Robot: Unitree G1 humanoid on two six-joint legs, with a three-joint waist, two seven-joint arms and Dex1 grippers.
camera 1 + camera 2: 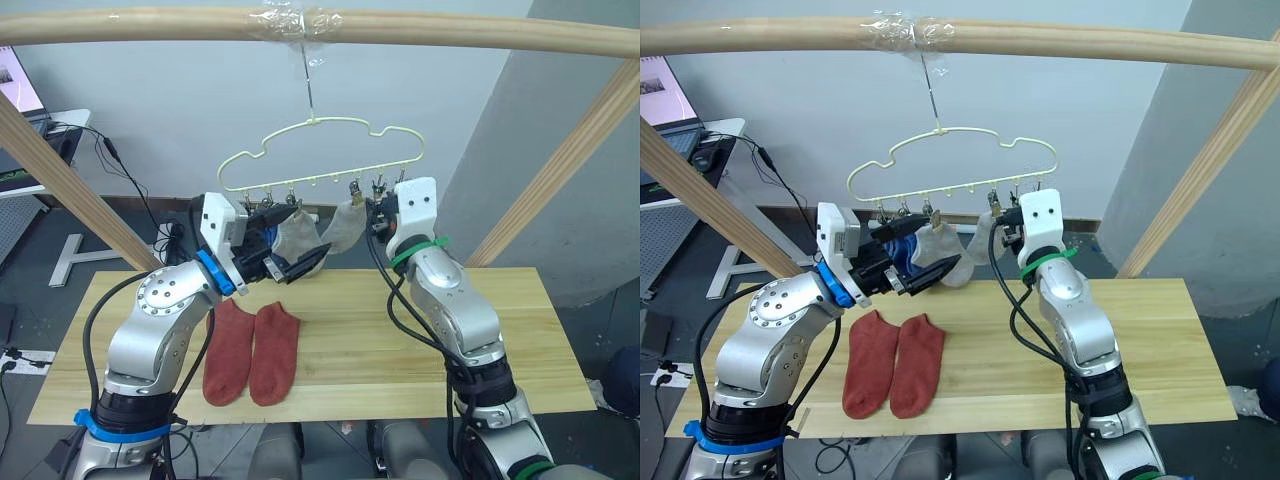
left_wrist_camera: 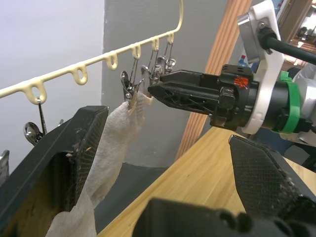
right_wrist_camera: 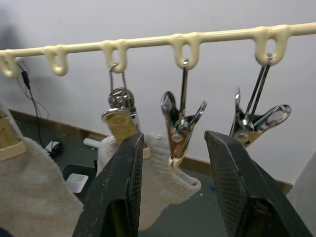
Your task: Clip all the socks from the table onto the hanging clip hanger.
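Socks: soft, limp, light; grip at cuff | two red socks (image 1: 250, 352) flat on counter (image 1: 400, 350) | grey sock (image 2: 106, 148) clipped on hanger (image 1: 320, 150) | left gripper (image 2: 163, 163) apart | right gripper (image 3: 173, 163) apart at clips.

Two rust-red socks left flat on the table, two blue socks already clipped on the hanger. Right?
Not quite. The two rust-red socks do lie flat on the table, but the socks clipped on the hanger are light grey as well as blue. The left eye view shows this, and the right wrist view shows the pale fabric held in the clips.
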